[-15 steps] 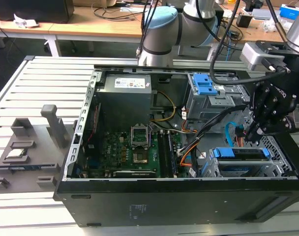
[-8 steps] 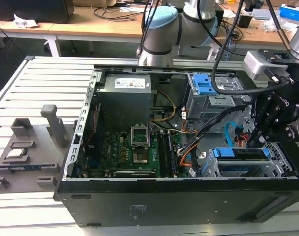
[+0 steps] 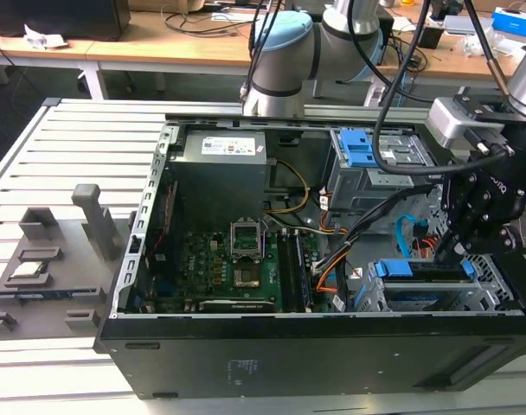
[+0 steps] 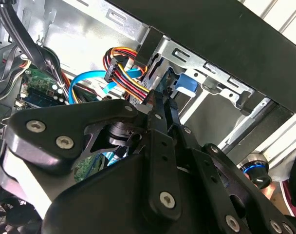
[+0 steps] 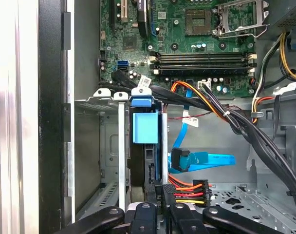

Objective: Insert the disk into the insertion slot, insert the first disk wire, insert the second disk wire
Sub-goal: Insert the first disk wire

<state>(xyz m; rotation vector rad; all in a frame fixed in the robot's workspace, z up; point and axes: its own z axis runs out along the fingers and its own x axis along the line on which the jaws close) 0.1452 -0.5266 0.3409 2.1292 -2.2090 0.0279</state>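
Observation:
The disk (image 3: 419, 269) sits in the insertion slot (image 3: 436, 298), a silver perforated cage at the case's corner on the exterior view's right. Its blue carrier (image 5: 144, 127) shows edge-on between the cage rails (image 5: 121, 146). My gripper (image 5: 163, 191) hangs at the disk's rear end, shut on the black plug of a red, yellow and black disk wire (image 5: 194, 187). In the second wrist view the fingers (image 4: 160, 105) meet beside that coloured wire (image 4: 126, 73). A blue flat wire (image 5: 206, 159) lies loose beside the disk, its plug (image 5: 179, 159) apart from it.
A thick black cable bundle (image 5: 245, 129) crosses just above the cage. The grey bay with two blue tabs (image 3: 367, 156) stands behind it. The motherboard (image 3: 237, 259) and power supply (image 3: 220, 173) fill the case's middle. The black case wall (image 5: 53, 117) borders the cage.

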